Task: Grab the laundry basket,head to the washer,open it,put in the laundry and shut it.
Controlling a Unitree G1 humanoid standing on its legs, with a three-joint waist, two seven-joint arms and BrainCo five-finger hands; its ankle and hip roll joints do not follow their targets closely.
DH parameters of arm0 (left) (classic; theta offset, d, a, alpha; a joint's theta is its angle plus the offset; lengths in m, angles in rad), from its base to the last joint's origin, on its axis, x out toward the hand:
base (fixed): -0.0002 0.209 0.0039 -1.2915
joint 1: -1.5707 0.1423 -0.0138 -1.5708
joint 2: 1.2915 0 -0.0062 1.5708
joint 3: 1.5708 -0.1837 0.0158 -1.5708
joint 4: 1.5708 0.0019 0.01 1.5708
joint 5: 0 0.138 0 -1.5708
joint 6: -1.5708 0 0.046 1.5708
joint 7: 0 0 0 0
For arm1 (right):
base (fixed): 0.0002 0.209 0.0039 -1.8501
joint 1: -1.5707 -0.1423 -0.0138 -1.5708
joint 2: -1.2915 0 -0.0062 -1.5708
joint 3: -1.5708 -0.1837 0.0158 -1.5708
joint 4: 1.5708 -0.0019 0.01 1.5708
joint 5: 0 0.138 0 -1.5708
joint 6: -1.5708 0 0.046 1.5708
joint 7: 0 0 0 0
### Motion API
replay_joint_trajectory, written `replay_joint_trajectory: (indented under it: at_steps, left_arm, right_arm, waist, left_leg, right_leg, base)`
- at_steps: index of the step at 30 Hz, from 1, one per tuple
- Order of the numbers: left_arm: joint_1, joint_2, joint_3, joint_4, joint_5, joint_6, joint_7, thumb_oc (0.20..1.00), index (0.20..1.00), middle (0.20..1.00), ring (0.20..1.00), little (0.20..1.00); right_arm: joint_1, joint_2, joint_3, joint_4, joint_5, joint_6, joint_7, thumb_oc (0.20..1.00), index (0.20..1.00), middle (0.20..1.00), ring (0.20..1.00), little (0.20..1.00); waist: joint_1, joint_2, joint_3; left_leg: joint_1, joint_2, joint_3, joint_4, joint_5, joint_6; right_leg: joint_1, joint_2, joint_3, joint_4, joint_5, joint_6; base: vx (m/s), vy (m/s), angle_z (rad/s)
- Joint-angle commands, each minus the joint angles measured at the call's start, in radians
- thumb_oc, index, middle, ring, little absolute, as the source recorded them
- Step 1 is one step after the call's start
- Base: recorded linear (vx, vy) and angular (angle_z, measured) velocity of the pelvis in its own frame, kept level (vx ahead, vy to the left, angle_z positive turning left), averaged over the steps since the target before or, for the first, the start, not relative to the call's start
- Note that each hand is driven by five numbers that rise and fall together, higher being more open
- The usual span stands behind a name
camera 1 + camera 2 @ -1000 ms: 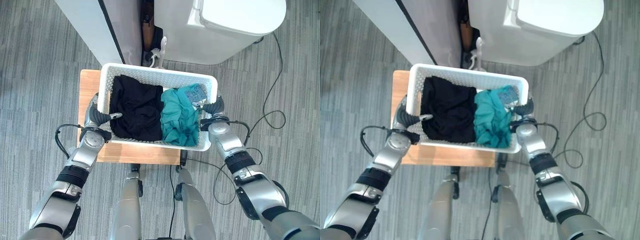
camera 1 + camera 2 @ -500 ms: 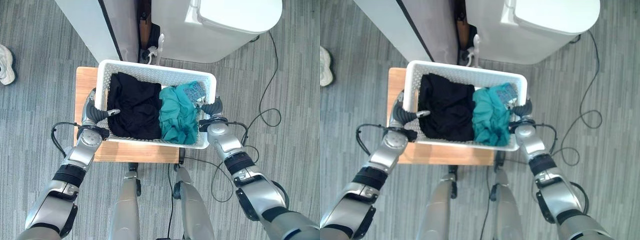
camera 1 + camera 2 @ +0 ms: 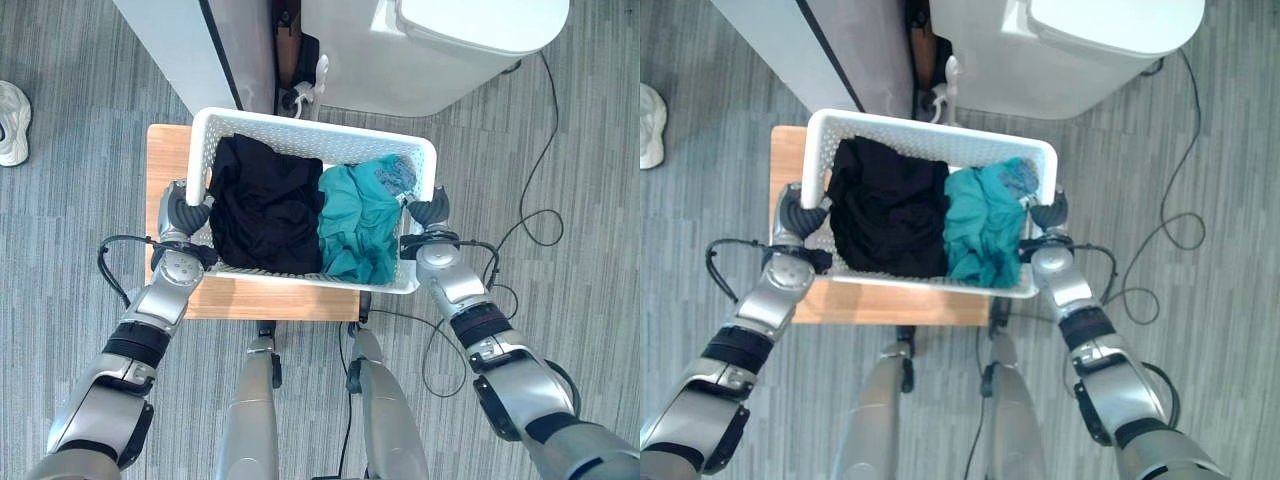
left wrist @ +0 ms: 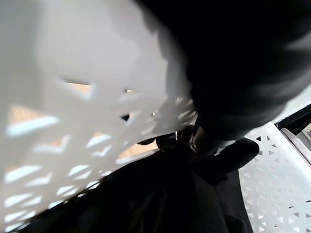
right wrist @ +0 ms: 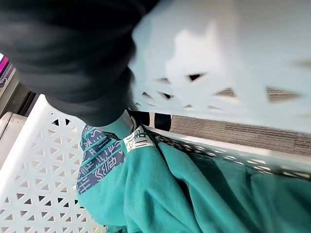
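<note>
Laundry basket (image 3: 310,128) between both robot hands.

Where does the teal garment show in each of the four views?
Left eye view: teal garment in the white perforated laundry basket's right half, beside the black garment.
Right eye view: same place.
Left wrist view: not in it.
Right wrist view: lower half.
Shared landmark: the basket's lattice wall.

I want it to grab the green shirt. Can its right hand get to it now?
Probably yes. The right hand sits at the basket wall right beside the green shirt, nothing on top, but it would have to leave the basket.
</note>
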Motion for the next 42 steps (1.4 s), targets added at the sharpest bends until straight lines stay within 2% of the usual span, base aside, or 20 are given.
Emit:
replay_joint_trajectory:
  at_steps: [1, 7, 11, 13, 14, 19, 20, 24, 26, 28, 31, 33, 34, 36, 38, 39, 40, 41, 42]
  left_arm:
    - [-0.001, -0.078, -0.044, -0.069, 0.024, -0.04, -0.03, 0.2, 0.2, 0.2, 0.2, 0.2]
    - [0.119, -0.036, 0.007, -0.201, 0.056, -0.065, -0.088, 0.2, 0.2, 0.2, 0.2, 0.2]
    - [0.21, 0.016, 0.044, -0.297, 0.107, -0.081, -0.166, 0.2, 0.2, 0.2, 0.2, 0.2]
    - [0.217, 0.023, 0.048, -0.306, 0.113, -0.082, -0.173, 0.2, 0.2, 0.2, 0.2, 0.2]
    - [0.233, 0.048, 0.051, -0.337, 0.126, -0.085, -0.23, 0.2, 0.2, 0.2, 0.2, 0.2]
    - [0.216, 0.056, 0.018, -0.376, 0.147, -0.092, -0.295, 0.2, 0.2, 0.2, 0.2, 0.2]
    - [0.195, 0.05, -0.013, -0.387, 0.143, -0.095, -0.325, 0.2, 0.2, 0.2, 0.2, 0.2]
    - [0.158, 0.027, -0.074, -0.398, 0.119, -0.097, -0.376, 0.2, 0.2, 0.2, 0.2, 0.2]
    - [0.122, 0.0, -0.122, -0.385, 0.124, -0.093, -0.393, 0.2, 0.2, 0.2, 0.2, 0.2]
    - [0.059, -0.064, -0.204, -0.355, 0.143, -0.085, -0.431, 0.2, 0.2, 0.2, 0.2, 0.2]
    - [0.019, -0.097, -0.243, -0.328, 0.153, -0.085, -0.443, 0.2, 0.2, 0.2, 0.2, 0.2]
    - [-0.042, -0.146, -0.283, -0.282, 0.148, -0.085, -0.445, 0.2, 0.2, 0.2, 0.2, 0.2]
    - [-0.045, -0.148, -0.284, -0.278, 0.148, -0.086, -0.444, 0.2, 0.2, 0.2, 0.2, 0.2]
    - [-0.084, -0.162, -0.295, -0.244, 0.136, -0.088, -0.437, 0.2, 0.2, 0.2, 0.2, 0.2]
    - [-0.097, -0.161, -0.303, -0.229, 0.133, -0.089, -0.43, 0.2, 0.2, 0.2, 0.2, 0.2]
    - [-0.129, -0.143, -0.302, -0.203, 0.133, -0.082, -0.417, 0.2, 0.2, 0.2, 0.2, 0.2]
    - [-0.142, -0.132, -0.298, -0.184, 0.133, -0.076, -0.412, 0.2, 0.2, 0.2, 0.2, 0.2]
    - [-0.149, -0.118, -0.292, -0.174, 0.128, -0.071, -0.408, 0.2, 0.2, 0.2, 0.2, 0.2]
    - [-0.154, -0.102, -0.278, -0.171, 0.119, -0.065, -0.406, 0.2, 0.2, 0.2, 0.2, 0.2]
  right_arm:
    - [0.041, 0.067, 0.12, -0.123, 0.073, -0.053, 0.126, 0.2, 0.2, 0.2, 0.2, 0.2]
    - [0.235, -0.036, 0.018, -0.295, 0.077, -0.073, 0.169, 0.2, 0.2, 0.2, 0.2, 0.2]
    - [0.35, -0.12, -0.085, -0.374, 0.074, -0.075, 0.228, 0.2, 0.2, 0.2, 0.2, 0.2]
    - [0.37, -0.132, -0.101, -0.378, 0.084, -0.072, 0.239, 0.2, 0.2, 0.2, 0.2, 0.2]
    - [0.414, -0.173, -0.141, -0.388, 0.097, -0.06, 0.289, 0.2, 0.2, 0.2, 0.2, 0.2]
    - [0.443, -0.227, -0.174, -0.387, 0.104, -0.044, 0.342, 0.2, 0.2, 0.2, 0.2, 0.2]
    - [0.454, -0.25, -0.183, -0.394, 0.115, -0.043, 0.364, 0.2, 0.2, 0.2, 0.2, 0.2]
    - [0.471, -0.285, -0.198, -0.405, 0.129, -0.035, 0.39, 0.2, 0.2, 0.2, 0.2, 0.2]
    - [0.485, -0.3, -0.2, -0.411, 0.135, -0.03, 0.402, 0.2, 0.2, 0.2, 0.2, 0.2]
    - [0.526, -0.334, -0.228, -0.439, 0.141, -0.017, 0.424, 0.2, 0.2, 0.2, 0.2, 0.2]
    - [0.564, -0.357, -0.26, -0.461, 0.144, -0.015, 0.429, 0.2, 0.2, 0.2, 0.2, 0.2]
    - [0.605, -0.386, -0.31, -0.488, 0.157, -0.022, 0.415, 0.2, 0.2, 0.2, 0.2, 0.2]
    - [0.606, -0.387, -0.312, -0.489, 0.157, -0.021, 0.415, 0.2, 0.2, 0.2, 0.2, 0.2]
    - [0.595, -0.398, -0.324, -0.489, 0.167, -0.027, 0.402, 0.2, 0.2, 0.2, 0.2, 0.2]
    - [0.585, -0.401, -0.324, -0.487, 0.169, -0.033, 0.392, 0.2, 0.2, 0.2, 0.2, 0.2]
    - [0.597, -0.406, -0.341, -0.496, 0.174, -0.039, 0.376, 0.2, 0.2, 0.2, 0.2, 0.2]
    - [0.604, -0.402, -0.35, -0.499, 0.171, -0.044, 0.369, 0.2, 0.2, 0.2, 0.2, 0.2]
    - [0.614, -0.395, -0.359, -0.503, 0.17, -0.045, 0.366, 0.2, 0.2, 0.2, 0.2, 0.2]
    - [0.618, -0.39, -0.365, -0.503, 0.167, -0.043, 0.364, 0.2, 0.2, 0.2, 0.2, 0.2]
  waist:
    - [0.013, 0.038, 0.053]
    - [-0.004, 0.027, 0.007]
    - [-0.017, 0.03, -0.039]
    - [-0.021, 0.029, -0.05]
    - [-0.031, 0.034, -0.09]
    - [-0.046, 0.043, -0.147]
    - [-0.055, 0.043, -0.176]
    - [-0.064, 0.042, -0.211]
    - [-0.074, 0.04, -0.23]
    - [-0.094, 0.037, -0.252]
    - [-0.108, 0.035, -0.253]
    - [-0.133, 0.034, -0.246]
    - [-0.129, 0.034, -0.246]
    - [-0.141, 0.036, -0.239]
    - [-0.141, 0.039, -0.232]
    - [-0.127, 0.056, -0.212]
    - [-0.11, 0.067, -0.21]
    - [-0.099, 0.071, -0.206]
    - [-0.095, 0.08, -0.214]
  left_leg:
    - [0.056, -0.003, -0.037, -0.129, 0.006, -0.01]
    - [0.168, -0.004, -0.032, -0.147, -0.023, 0.001]
    - [0.312, -0.01, -0.022, -0.174, -0.049, 0.014]
    - [0.338, -0.011, -0.023, -0.183, -0.045, 0.016]
    - [0.404, -0.007, -0.022, -0.193, -0.059, 0.021]
    - [0.482, -0.01, -0.019, -0.218, -0.065, 0.029]
    - [0.511, -0.013, -0.015, -0.232, -0.061, 0.03]
    - [0.556, -0.017, -0.006, -0.239, -0.077, 0.036]
    - [0.585, -0.021, 0.001, -0.244, -0.086, 0.043]
    - [0.634, -0.032, 0.02, -0.266, -0.095, 0.056]
    - [0.637, -0.04, 0.021, -0.267, -0.095, 0.059]
    - [0.623, -0.059, 0.028, -0.258, -0.099, 0.068]
    - [0.621, -0.06, 0.03, -0.257, -0.099, 0.069]
    - [0.59, -0.064, 0.059, -0.241, -0.101, 0.074]
    - [0.57, -0.053, 0.089, -0.224, -0.104, 0.078]
    - [0.556, -0.024, 0.148, -0.198, -0.106, 0.085]
    - [0.55, -0.004, 0.189, -0.187, -0.101, 0.092]
    - [0.549, 0.01, 0.233, -0.167, -0.103, 0.105]
    - [0.552, 0.022, 0.253, -0.162, -0.117, 0.115]
  right_leg:
    - [0.093, -0.057, -0.02, 0.13, -0.174, 0.067]
    - [0.165, -0.066, -0.014, 0.162, -0.197, 0.075]
    - [0.271, -0.069, -0.018, 0.185, -0.232, 0.081]
    - [0.292, -0.07, -0.02, 0.183, -0.233, 0.081]
    - [0.344, -0.067, -0.02, 0.189, -0.249, 0.086]
    - [0.398, -0.063, -0.02, 0.198, -0.258, 0.093]
    - [0.419, -0.064, -0.022, 0.19, -0.253, 0.096]
    - [0.458, -0.064, -0.013, 0.174, -0.247, 0.102]
    - [0.478, -0.065, -0.004, 0.165, -0.245, 0.107]
    - [0.502, -0.073, 0.021, 0.161, -0.227, 0.123]
    - [0.504, -0.078, 0.036, 0.161, -0.216, 0.128]
    - [0.482, -0.092, 0.079, 0.146, -0.173, 0.14]
    - [0.48, -0.092, 0.081, 0.144, -0.171, 0.141]
    - [0.429, -0.103, 0.123, 0.125, -0.098, 0.16]
    - [0.392, -0.106, 0.116, 0.133, -0.08, 0.158]
    - [0.392, -0.106, 0.005, 0.199, -0.169, 0.138]
    - [0.403, -0.117, -0.082, 0.275, -0.227, 0.115]
    - [0.42, -0.134, -0.144, 0.382, -0.266, 0.1]
    - [0.448, -0.133, -0.16, 0.464, -0.305, 0.099]
  base:
    - [0.0, 0.0, 0.0]
    - [0.07, 0.013, -0.01]
    - [0.15, 0.026, -0.11]
    - [0.13, 0.011, -0.09]
    - [0.09, -0.004, -0.02]
    - [0.09, 0.003, -0.02]
    - [0.08, -0.006, -0.01]
    - [0.08, 0.003, -0.03]
    - [0.07, 0.029, -0.18]
    - [0.05, 0.055, -0.33]
    - [-0.03, 0.041, -0.18]
    - [-0.14, 0.055, -0.04]
    - [-0.17, 0.036, -0.08]
    - [-0.21, -0.008, -0.24]
    - [-0.21, 0.025, -0.85]
    - [-0.28, 0.114, -1.11]
    - [-0.38, 0.15, -0.93]
    - [-0.26, 0.12, -0.89]
    - [-0.24, 0.095, -1.69]
